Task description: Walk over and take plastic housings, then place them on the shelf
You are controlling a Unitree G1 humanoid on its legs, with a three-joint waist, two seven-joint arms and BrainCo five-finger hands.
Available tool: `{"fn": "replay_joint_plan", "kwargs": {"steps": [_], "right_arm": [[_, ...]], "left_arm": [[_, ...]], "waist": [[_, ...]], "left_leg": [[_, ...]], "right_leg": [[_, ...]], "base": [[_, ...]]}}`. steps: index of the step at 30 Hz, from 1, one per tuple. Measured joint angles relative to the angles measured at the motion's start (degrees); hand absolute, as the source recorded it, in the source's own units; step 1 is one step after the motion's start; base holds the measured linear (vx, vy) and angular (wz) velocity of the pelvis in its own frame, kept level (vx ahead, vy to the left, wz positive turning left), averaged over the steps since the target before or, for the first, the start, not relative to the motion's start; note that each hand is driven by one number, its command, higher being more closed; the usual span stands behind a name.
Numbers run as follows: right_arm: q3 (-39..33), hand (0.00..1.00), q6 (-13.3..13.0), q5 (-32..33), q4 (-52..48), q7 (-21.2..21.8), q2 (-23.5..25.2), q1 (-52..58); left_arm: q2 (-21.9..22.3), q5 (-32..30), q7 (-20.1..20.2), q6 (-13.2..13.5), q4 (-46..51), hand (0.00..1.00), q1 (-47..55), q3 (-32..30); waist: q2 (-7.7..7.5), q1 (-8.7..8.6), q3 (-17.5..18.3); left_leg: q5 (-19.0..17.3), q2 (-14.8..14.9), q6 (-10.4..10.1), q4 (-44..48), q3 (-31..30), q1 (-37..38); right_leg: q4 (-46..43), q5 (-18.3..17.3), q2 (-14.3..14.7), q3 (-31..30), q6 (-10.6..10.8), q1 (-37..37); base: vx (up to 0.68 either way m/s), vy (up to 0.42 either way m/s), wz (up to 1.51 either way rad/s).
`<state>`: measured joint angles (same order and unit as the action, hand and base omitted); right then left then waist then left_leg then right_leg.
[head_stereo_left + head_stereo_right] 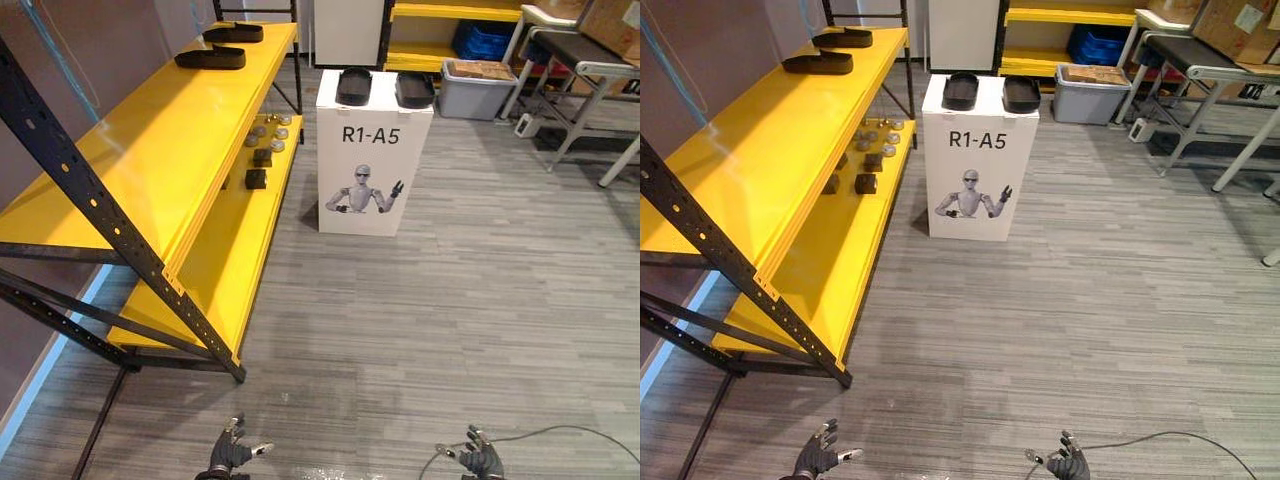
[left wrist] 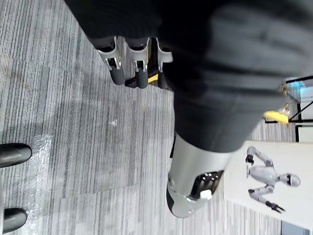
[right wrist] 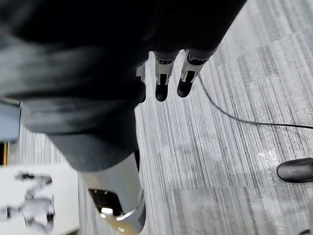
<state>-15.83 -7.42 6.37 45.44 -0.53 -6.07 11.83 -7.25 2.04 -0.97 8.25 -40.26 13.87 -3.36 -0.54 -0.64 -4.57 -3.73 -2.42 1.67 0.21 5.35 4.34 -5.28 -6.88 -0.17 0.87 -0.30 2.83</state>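
The shelf (image 1: 150, 150) on the left has bright yellow boards on a black frame; the plastic housings (image 1: 212, 58) at its far end are black. The white box (image 1: 412, 165) carries black lettering, and the floor (image 1: 450, 330) is grey with fine stripes.

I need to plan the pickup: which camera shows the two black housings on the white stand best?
The right eye view: both housings lie whole, side by side on the white stand. The left eye view shows the same pair nearly as well; both wrist views catch the stand's pictured face.
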Motion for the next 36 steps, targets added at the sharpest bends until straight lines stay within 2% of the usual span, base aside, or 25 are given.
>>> {"fn": "replay_joint_plan", "kwargs": {"steps": [8,12,14,15,16,17,18,19,21,23,24,25,26,27,28,29,31,33,35,36], "right_arm": [[-1.23,0.00,0.02,1.33,0.02,-0.07,0.17,-0.95],[-2.26,0.00,0.04,2.02,0.17,-0.72,-0.43,-3.37],[-2.25,0.00,0.17,2.36,0.18,-0.96,-0.67,-4.78],[-2.20,0.00,0.29,2.36,0.18,-1.16,-0.70,-5.18],[-2.03,0.00,0.37,2.35,0.17,-1.21,-0.64,-5.34],[-1.94,0.00,0.42,2.34,0.16,-1.26,-0.39,-5.34],[-1.93,0.00,0.60,2.33,0.17,-1.40,-0.48,-5.24],[-1.87,0.00,0.60,2.33,0.15,-1.56,-0.52,-5.30],[0.06,0.00,0.61,2.32,0.12,-1.70,-1.42,-5.92],[1.42,0.00,0.61,2.32,0.11,-1.73,-2.61,-6.88],[1.40,0.00,0.59,2.32,0.10,-1.87,-3.08,-7.31],[1.40,0.00,0.57,2.32,0.04,-2.05,-3.20,-7.29],[1.44,0.00,0.56,2.32,0.03,-2.40,-3.51,-6.92],[1.69,0.00,0.53,2.30,-0.21,-2.54,-3.91,-8.03],[3.28,0.00,0.53,2.28,-1.31,-2.49,-4.13,-8.15],[3.85,0.00,0.53,2.29,-1.63,-2.49,-4.03,-8.11],[5.58,0.00,0.42,2.30,-2.44,-2.69,-3.06,-7.66],[5.74,0.00,0.36,2.33,-4.09,-2.91,-2.72,-7.45],[5.71,0.00,0.12,2.34,-4.14,-2.90,-2.29,-7.87],[5.57,0.00,0.12,2.34,-4.10,-2.88,-2.04,-7.77]], "left_arm": [[0.18,0.03,-0.45,-0.09,0.65,0.00,-0.09,-1.27],[0.51,0.16,-1.27,-0.13,1.02,0.00,-0.61,-2.00],[0.98,0.23,-1.30,-0.18,1.97,0.00,-0.82,-1.89],[1.21,0.29,-1.37,-0.19,2.42,0.00,-0.89,-1.86],[1.19,0.52,-1.42,-0.20,2.69,0.00,-0.92,-1.83],[0.93,1.05,-1.56,-0.22,3.11,0.00,-1.62,-1.73],[0.73,1.10,-2.08,-0.36,3.04,0.00,-2.07,-1.28],[0.64,1.13,-2.34,-0.42,3.04,0.00,-2.02,-1.00],[-0.25,1.20,-2.78,-0.66,3.00,0.00,-3.61,-0.37],[-0.37,1.25,-3.45,-0.63,2.90,0.00,-6.28,0.09],[-0.64,1.21,-3.67,-0.57,2.79,0.00,-7.50,0.43],[-0.72,1.21,-3.66,-0.52,2.80,0.00,-7.83,0.50],[-0.64,1.09,-3.69,-0.48,2.55,0.00,-8.06,0.51],[0.01,0.98,-3.62,-0.50,1.26,0.00,-9.09,0.46],[0.61,0.97,-3.66,-0.50,1.03,0.00,-9.26,0.19],[0.90,0.98,-3.64,-0.51,0.98,0.00,-8.97,0.07],[1.77,1.01,-3.46,-0.48,1.22,0.00,-7.79,0.13],[3.04,1.06,-3.48,-0.48,2.96,0.00,-7.09,0.16],[4.03,1.10,-3.53,-0.25,4.40,0.00,-6.81,0.42],[4.08,1.09,-3.54,-0.26,4.39,0.00,-6.88,0.40]], "waist": [[0.54,0.07,-0.26],[1.18,0.24,-0.71],[1.75,0.22,-1.49],[2.13,0.15,-2.12],[2.30,0.12,-2.33],[2.19,0.00,-2.70],[2.08,0.11,-3.31],[2.30,0.14,-3.43],[2.40,-0.42,-5.16],[3.39,-2.28,-6.11],[3.85,-2.85,-6.57],[3.59,-3.15,-6.46],[3.19,-3.68,-6.18],[4.48,-3.47,-5.83],[4.75,-3.22,-6.13],[4.87,-3.11,-6.38],[4.12,-2.20,-6.95],[3.31,-0.90,-7.31],[3.54,0.78,-7.32],[3.46,1.05,-7.46]], "left_leg": [[-0.97,0.48,-0.01,0.10,2.21,-0.41],[-4.63,0.99,0.34,5.24,4.04,-4.20],[-7.92,1.03,0.94,9.70,4.44,-5.70],[-9.99,1.08,1.32,11.27,4.51,-5.29],[-10.87,1.11,1.32,11.81,4.38,-5.08],[-12.05,0.82,1.75,12.46,3.88,-4.10],[-13.25,0.49,1.88,12.60,3.71,-2.35],[-13.90,0.49,1.79,12.66,3.66,-1.53],[-14.83,1.10,2.24,11.99,2.67,2.18],[-15.13,3.85,1.76,9.89,0.34,4.46],[-15.38,5.31,-0.03,9.21,-0.77,5.83],[-15.70,5.61,-1.15,9.19,-1.17,6.51],[-17.08,6.55,-3.60,9.69,-1.94,8.52],[-15.19,8.92,-7.42,19.57,-1.94,5.21],[-7.71,10.33,-6.54,34.23,-2.04,-0.66],[-6.28,11.51,-6.01,40.71,-2.09,-2.82],[-6.50,15.30,-5.84,59.76,0.00,-8.64],[-6.92,15.99,-5.15,64.15,2.13,-13.47],[-7.70,15.28,-4.91,59.29,4.25,-22.62],[-8.43,14.69,-4.79,56.26,4.87,-23.80]], "right_leg": [[0.31,0.01,0.59,-2.02,-0.01,-1.31],[-1.49,-0.95,0.76,-3.92,0.47,-3.80],[-9.55,-4.91,0.54,-4.38,2.45,-7.12],[-17.31,-7.01,0.47,-4.09,5.00,-9.80],[-22.42,-7.54,0.31,-3.19,5.81,-11.85],[-33.87,-8.00,-0.85,-0.67,6.05,-17.25],[-40.34,-8.79,-2.88,3.03,5.02,-20.32],[-41.41,-9.07,-3.67,4.67,4.62,-21.68],[-40.37,-9.93,-4.79,8.35,4.63,-25.46],[-32.88,-8.80,-3.58,10.53,3.48,-30.17],[-26.37,-6.16,-2.70,10.83,2.34,-31.46],[-22.70,-3.65,-2.73,10.59,1.89,-31.84],[-21.49,5.65,-2.91,10.80,-1.12,-31.44],[-25.33,1.06,-1.69,12.39,-4.76,-31.21],[-22.02,-0.10,0.02,12.28,-5.75,-26.53],[-19.63,-0.15,0.92,12.12,-5.88,-23.49],[-11.65,-0.33,3.66,10.56,-6.23,-10.25],[-7.50,-0.78,4.03,9.15,-6.88,-4.37],[-1.32,-0.90,4.53,7.28,-7.02,1.70],[-0.33,-0.92,4.52,7.02,-7.01,3.11]], "base": [[-0.02,0.000,-0.14],[0.04,0.024,-0.26],[0.06,0.037,-0.14],[0.07,0.049,-0.09],[0.11,0.070,0.04],[0.23,0.072,0.12],[0.27,0.060,0.12],[0.36,0.028,0.08],[0.32,-0.026,0.29],[0.50,-0.118,0.68],[0.52,-0.147,0.61],[0.59,-0.202,0.63],[0.91,-0.380,0.38],[1.07,-0.455,0.21],[0.95,-0.401,-0.05],[0.65,-0.257,-0.13],[0.66,-0.232,-0.22],[0.50,-0.141,-0.32],[0.43,-0.066,-0.34],[0.44,-0.020,-0.28]]}}
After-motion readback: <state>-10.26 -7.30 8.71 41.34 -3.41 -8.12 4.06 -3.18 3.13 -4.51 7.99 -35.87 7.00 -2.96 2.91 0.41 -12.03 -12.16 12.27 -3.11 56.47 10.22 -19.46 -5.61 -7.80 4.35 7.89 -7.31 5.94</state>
